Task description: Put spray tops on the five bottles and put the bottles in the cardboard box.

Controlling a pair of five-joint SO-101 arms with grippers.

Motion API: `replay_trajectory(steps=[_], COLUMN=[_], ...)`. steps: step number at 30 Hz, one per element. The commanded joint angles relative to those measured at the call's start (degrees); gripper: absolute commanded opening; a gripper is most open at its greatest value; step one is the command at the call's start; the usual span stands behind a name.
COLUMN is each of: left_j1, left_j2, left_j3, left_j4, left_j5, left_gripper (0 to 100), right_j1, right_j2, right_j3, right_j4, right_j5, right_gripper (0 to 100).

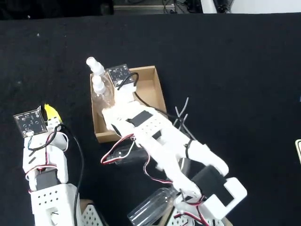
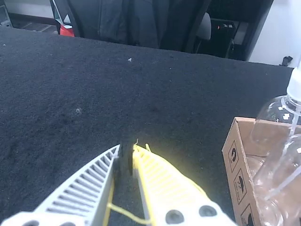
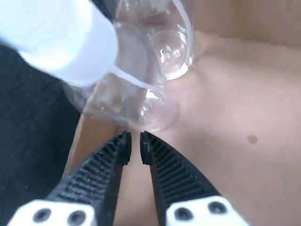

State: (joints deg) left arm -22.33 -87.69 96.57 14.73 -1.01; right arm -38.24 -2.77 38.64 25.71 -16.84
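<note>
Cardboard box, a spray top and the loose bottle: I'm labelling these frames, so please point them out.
cardboard box (image 1: 149, 87): high view, bare inside floor.
spray top (image 1: 94, 64): high view, its white head at the box's corner.
loose bottle (image 1: 153, 207): high view, middle of its clear body.

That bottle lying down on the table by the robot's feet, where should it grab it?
Around the middle of the bottle, coming straight down from above. It lies on its side on the table, so its round body is bare on top. Closing across its narrow width should keep it from rolling away.
</note>
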Motion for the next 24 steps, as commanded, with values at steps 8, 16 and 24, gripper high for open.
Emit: replay_trajectory(steps=[8,16,24], left_j1=[-0.3,-0.2,-0.2], left_j2=[0.0,0.0,0.0], left_j3=[1.4,1.4,1.4], left_j4=[-0.3,-0.3,-0.3], left_j5=[0.2,0.2,0.2], left_gripper=[3,3,3], right_j1=[-0.7,-0.5,-0.4], right_j2=[0.8,1.2,-1.5], right_j3=[-2.7,-2.5,-2.6], right_j4=[-3.8,-5.7,-0.3], right_j5=[0.4,0.4,0.7], right_gripper=[1.1,1.1,1.1])
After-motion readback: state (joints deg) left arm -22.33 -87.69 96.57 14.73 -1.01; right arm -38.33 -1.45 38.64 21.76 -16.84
